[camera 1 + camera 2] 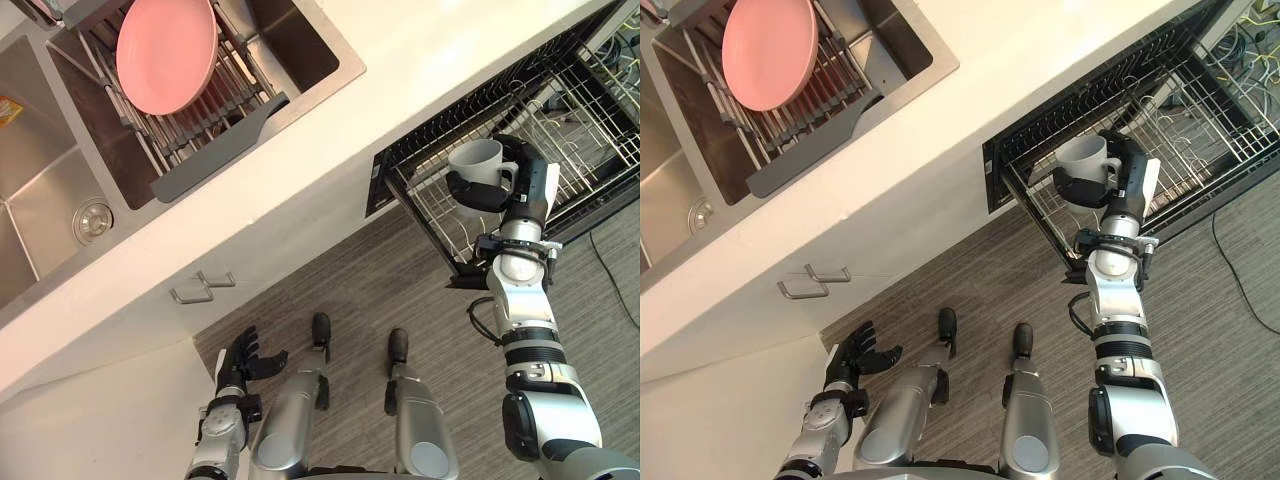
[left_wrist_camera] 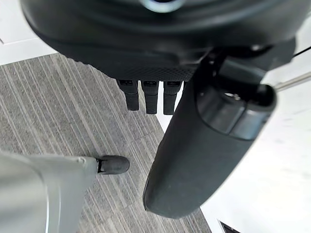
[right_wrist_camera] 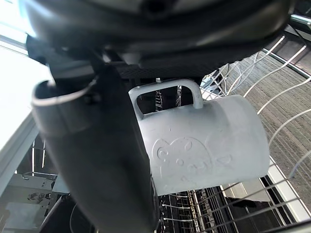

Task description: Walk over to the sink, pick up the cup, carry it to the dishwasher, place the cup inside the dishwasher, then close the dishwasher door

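A white cup (image 1: 476,160) with a handle is held in my right hand (image 1: 520,180), whose fingers and thumb curl round it. In the right wrist view the cup (image 3: 204,145) lies sideways against the thumb, above white rack wires. The hand holds the cup over the pulled-out wire rack (image 1: 440,215) of the open dishwasher (image 1: 560,120) under the counter. My left hand (image 1: 243,360) hangs low by the cabinet front, fingers relaxed and holding nothing; in the left wrist view that hand (image 2: 150,99) is over the floor.
A steel sink (image 1: 40,200) sits in the white counter (image 1: 420,60), with a drying rack (image 1: 215,110) holding a pink plate (image 1: 165,50). A cabinet door with a bar handle (image 1: 200,290) is below. Striped grey floor (image 1: 400,290) lies in front of the dishwasher.
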You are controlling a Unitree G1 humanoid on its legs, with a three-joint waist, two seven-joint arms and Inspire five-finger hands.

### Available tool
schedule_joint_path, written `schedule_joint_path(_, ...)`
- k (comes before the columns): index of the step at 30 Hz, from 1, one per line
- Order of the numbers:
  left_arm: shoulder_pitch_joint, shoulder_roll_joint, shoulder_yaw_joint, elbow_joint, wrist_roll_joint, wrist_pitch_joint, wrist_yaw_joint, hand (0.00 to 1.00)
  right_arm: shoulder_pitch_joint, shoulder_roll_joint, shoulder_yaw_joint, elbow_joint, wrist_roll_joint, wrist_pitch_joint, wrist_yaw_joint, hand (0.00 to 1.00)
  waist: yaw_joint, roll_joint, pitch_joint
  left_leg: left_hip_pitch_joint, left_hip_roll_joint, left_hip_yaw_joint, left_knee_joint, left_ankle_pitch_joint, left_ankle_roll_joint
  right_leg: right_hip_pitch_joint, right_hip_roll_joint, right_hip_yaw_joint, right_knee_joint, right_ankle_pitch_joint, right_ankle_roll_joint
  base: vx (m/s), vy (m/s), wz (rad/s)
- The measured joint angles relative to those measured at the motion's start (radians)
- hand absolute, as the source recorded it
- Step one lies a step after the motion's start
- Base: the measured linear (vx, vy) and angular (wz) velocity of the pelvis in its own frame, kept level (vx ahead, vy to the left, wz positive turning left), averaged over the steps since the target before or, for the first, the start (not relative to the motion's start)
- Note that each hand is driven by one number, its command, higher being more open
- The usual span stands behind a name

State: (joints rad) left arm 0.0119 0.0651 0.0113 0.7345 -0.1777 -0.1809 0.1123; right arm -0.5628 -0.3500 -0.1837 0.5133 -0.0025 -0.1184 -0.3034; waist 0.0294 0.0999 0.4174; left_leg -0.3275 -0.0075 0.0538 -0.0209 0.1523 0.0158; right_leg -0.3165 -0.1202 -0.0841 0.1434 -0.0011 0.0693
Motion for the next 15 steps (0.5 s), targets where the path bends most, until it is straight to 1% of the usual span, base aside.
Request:
schedule_joint_path(9,-0.001,-0.006,0.000,-0.011,0.000,0.000,0.015,0.90,0.000,0.010,0.002,0.031,0.000,0.007,-0.001,0.90,0.005,0.000,0.000,0.007,0.000,-0.003,-0.014,0.006,-0.007,-0.001,0.001,-0.002,0.007,-0.001,-0.001,0.00,0.000,0.00)
schedule_joint_path(15,-0.001,-0.007,0.000,-0.013,0.000,0.000,0.015,0.90,0.006,0.039,0.001,0.031,0.001,0.009,-0.002,0.90,0.006,0.000,0.000,0.018,0.001,-0.002,-0.029,0.014,-0.008,-0.001,0.001,-0.002,0.011,-0.001,-0.001,0.00,0.000,0.00)
